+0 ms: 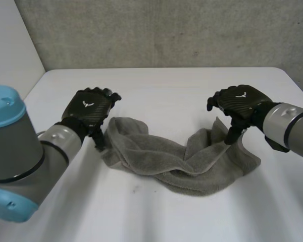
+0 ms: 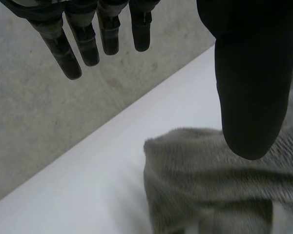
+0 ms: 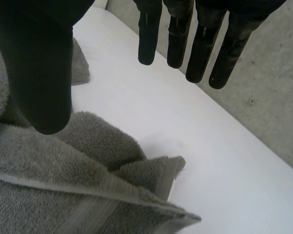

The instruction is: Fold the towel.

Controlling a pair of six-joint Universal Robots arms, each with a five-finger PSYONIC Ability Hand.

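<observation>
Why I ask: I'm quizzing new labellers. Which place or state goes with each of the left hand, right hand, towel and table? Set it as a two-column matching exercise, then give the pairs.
Things
1. left hand
2. right hand
3. towel
4. table

Place or state
A. grey, crumpled, lying between the two hands
B. open, over the towel's end on the robot's right
C. white, bearing the cloth
D. open, over the towel's end on the robot's left

Pairs: 1-D, 2-B, 3-A, 4-C

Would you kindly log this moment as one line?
towel: bunched | left robot hand: open, over left end | right robot hand: open, over right end
</observation>
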